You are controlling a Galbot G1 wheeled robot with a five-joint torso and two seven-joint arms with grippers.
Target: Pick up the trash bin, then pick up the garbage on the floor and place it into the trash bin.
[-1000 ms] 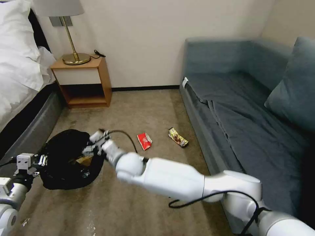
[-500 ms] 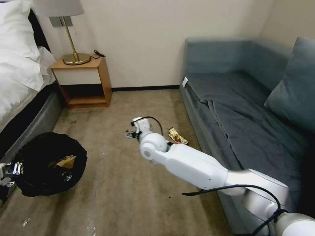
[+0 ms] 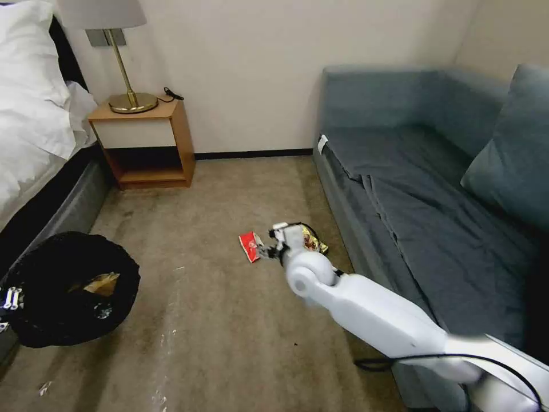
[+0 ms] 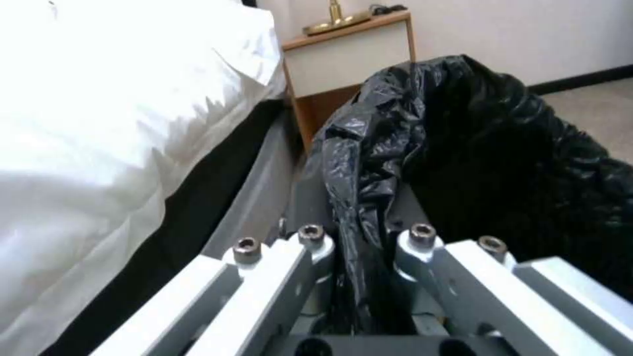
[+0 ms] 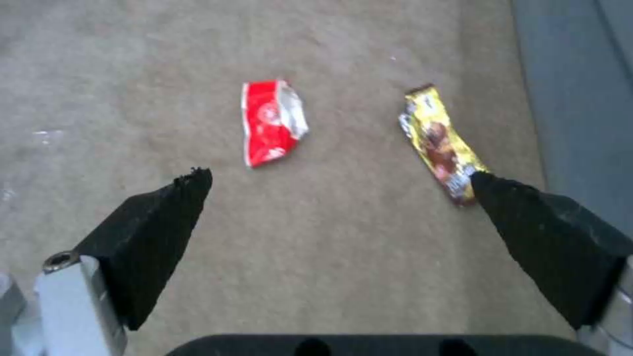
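My left pincer (image 4: 359,247) pinches the black-lined round trash bin (image 3: 68,286), crumpled brown paper (image 3: 94,283) inside; my right pincer (image 5: 339,198), spread, hovers above the red snack packet (image 5: 270,121) and yellow-brown wrapper (image 5: 438,143) left on the floor.

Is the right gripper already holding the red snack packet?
No, the right gripper is open above the carpet, and the red snack packet lies untouched on the floor.

A bedroom, hotel-style by the look of it: a bed (image 3: 34,114) with white linen on the left, a wooden nightstand (image 3: 143,143) carrying a brass lamp (image 3: 123,63) against the cream wall, a blue-grey sofa (image 3: 423,189) with a cushion (image 3: 514,154) on the right, beige carpet (image 3: 229,320) between them.
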